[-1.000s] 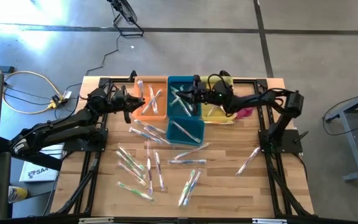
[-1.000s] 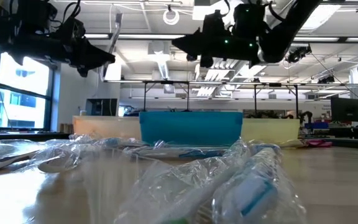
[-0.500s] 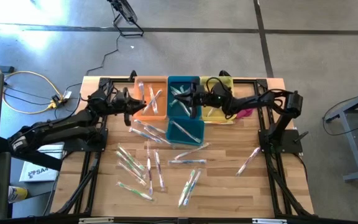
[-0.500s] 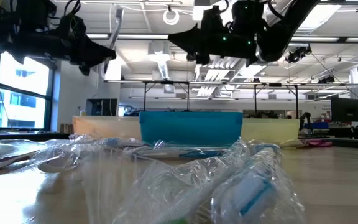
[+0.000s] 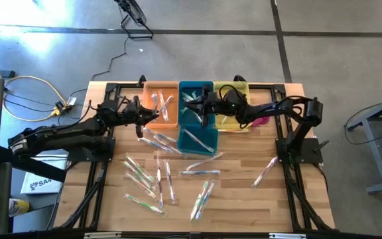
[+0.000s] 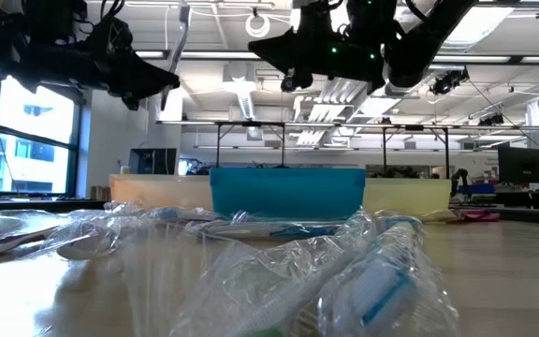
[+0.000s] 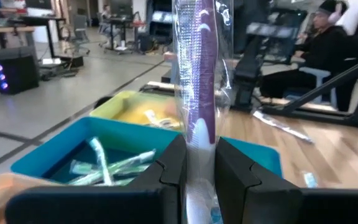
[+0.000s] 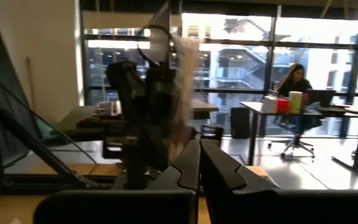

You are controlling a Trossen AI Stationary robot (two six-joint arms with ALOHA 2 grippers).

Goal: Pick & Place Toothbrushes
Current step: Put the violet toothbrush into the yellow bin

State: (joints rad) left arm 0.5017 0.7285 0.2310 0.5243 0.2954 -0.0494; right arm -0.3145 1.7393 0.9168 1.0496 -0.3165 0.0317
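A: Foreground, low view: loose toothbrushes (image 6: 363,271) in clear wrappers lie on the bench (image 5: 244,199), well apart from both arms. What lies beyond them?

B: 3 bins in a row at the far edge: an orange bin (image 5: 159,123), a blue bin (image 5: 197,139) and a yellow bin (image 5: 234,123). Several wrapped brushes already lie in the orange and blue ones.

A: And the arms?

B: The left pincer (image 5: 140,119) hangs above the orange bin's near-left edge, clamped on 1 wrapped toothbrush (image 7: 199,74). In the left wrist view its long axis runs straight out between the 2 fingers (image 7: 173,168), purple handle away from the wrist, with the blue and yellow bins ahead of it. The right pincer (image 5: 197,108) hovers over the blue bin; its fingers (image 8: 188,168) are together, and whether the wrapper blurred ahead of them is pinched between them I cannot tell.

A: Which relation governs the coming move?

B: Probably the right arm's: its pincer is held above the blue bin, so any release needs only the fingers to open.
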